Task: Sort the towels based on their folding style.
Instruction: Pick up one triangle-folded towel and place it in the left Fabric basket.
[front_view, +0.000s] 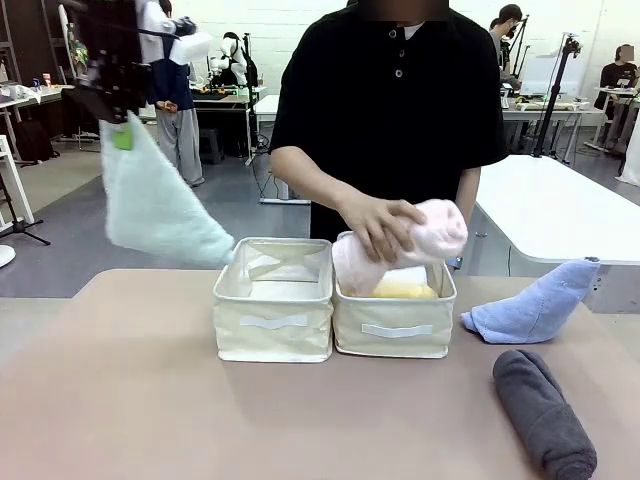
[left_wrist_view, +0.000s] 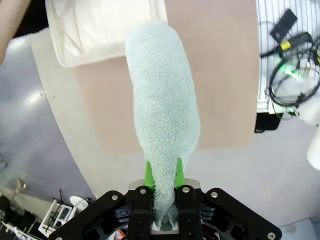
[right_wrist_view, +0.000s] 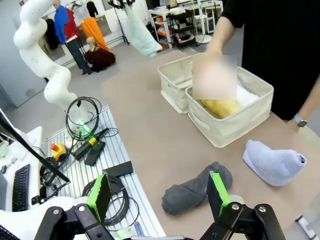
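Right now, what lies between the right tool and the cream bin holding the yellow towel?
In the right wrist view, the dark grey rolled towel lies between the open right tool and that cream bin; the remaining stretch is bare table.

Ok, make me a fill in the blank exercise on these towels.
The left gripper is ____ on the teal towel.
The yellow towel lies in the bin on the robot's ____.
The rolled towel in the person's hand is pale ____.
The dark grey towel lies on the ____.
Missing: shut, right, pink, table.
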